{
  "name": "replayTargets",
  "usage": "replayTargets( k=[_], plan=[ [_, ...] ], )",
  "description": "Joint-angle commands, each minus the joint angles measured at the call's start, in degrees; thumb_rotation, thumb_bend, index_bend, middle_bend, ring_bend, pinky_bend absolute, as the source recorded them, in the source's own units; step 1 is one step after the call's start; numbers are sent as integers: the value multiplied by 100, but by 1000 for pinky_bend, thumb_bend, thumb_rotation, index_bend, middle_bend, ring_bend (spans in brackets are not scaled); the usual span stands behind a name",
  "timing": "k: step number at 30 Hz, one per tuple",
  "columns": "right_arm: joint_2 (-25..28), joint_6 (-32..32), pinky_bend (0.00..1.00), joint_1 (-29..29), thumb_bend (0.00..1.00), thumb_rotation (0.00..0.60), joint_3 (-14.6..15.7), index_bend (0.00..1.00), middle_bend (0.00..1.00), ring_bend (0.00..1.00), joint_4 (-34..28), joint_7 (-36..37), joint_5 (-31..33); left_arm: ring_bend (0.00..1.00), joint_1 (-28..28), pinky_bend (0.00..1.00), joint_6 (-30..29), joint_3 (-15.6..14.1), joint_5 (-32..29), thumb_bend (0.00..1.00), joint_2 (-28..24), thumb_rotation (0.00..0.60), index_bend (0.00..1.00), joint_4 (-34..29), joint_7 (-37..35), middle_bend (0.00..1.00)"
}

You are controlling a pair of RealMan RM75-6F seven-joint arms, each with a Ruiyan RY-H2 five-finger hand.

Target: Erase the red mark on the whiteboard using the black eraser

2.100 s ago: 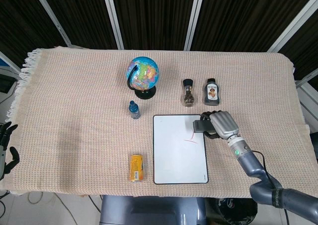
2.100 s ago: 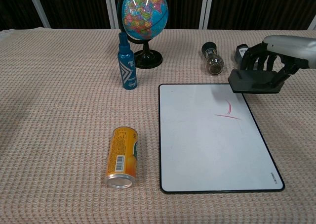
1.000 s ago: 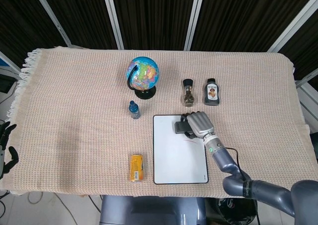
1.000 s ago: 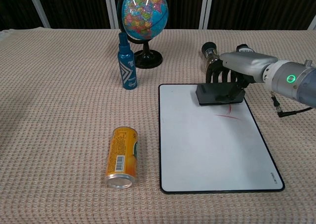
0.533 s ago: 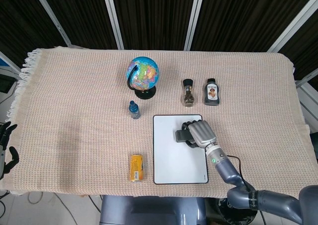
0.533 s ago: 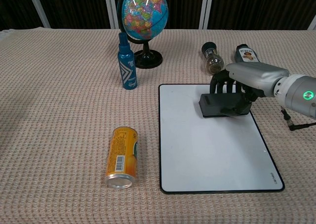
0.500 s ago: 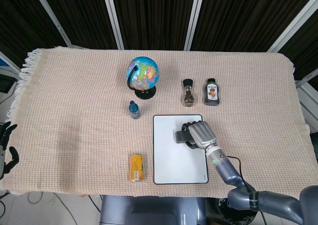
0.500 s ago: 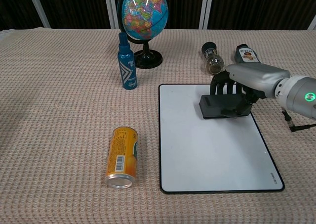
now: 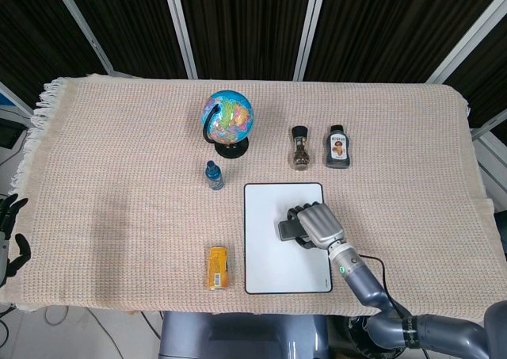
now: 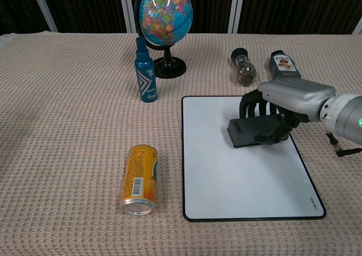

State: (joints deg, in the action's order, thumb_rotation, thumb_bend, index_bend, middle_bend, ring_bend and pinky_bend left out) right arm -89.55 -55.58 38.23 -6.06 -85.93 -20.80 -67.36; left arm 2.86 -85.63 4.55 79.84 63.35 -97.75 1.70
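- The right hand (image 10: 283,106) grasps the black eraser (image 10: 254,130), its fingers (image 10: 253,107) curled over the top of the block and pressing it flat against the whiteboard (image 10: 226,177).
- The eraser sits on the upper right part of the whiteboard, near its right edge; in the head view the right hand (image 9: 319,225) covers most of the eraser (image 9: 287,231).
- No red mark shows on the bare part of the board; whether any lies under the eraser cannot be told.
- The eraser looks like a light, stiff block, probably with a soft pad beneath. The best hold is likely from above across its long sides, as now, so the pad lies flat.
- The whiteboard is thin, smooth and rigid. It lies loose on the woven cloth of the surface (image 10: 68,126), so a hard sideways push could slide it.
- The left hand (image 9: 9,236) hangs off the surface's edge, fingers apart and holding nothing.
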Motion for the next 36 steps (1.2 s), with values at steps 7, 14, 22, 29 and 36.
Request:
replayTargets(
  k=[7,14,22,29,36],
  plan=[
    [-270,272,447,230,410,600,-332,535,523,557,700,29,413,0,0,0,2,5,-8,749,-14,600,121,-4,-14,44],
    [-429,352,446,338,409,600,-555,535,523,557,1239,172,615,0,1,0,8,6,-14,749,-18,600,121,-3,-17,44],
    [-309,248,446,327,409,600,-635,535,524,557,1225,253,572,0,4,0,10,3,-8,749,-13,600,121,-7,-9,44],
    [25,135,446,204,410,600,-617,535,524,557,988,341,486,0,2,0,10,-1,-7,749,-12,600,121,-5,-7,44],
    [518,8,446,-77,409,600,-468,535,524,557,760,593,335,0,0,0,-2,-5,6,748,-3,600,121,-11,9,44]
  ],
)
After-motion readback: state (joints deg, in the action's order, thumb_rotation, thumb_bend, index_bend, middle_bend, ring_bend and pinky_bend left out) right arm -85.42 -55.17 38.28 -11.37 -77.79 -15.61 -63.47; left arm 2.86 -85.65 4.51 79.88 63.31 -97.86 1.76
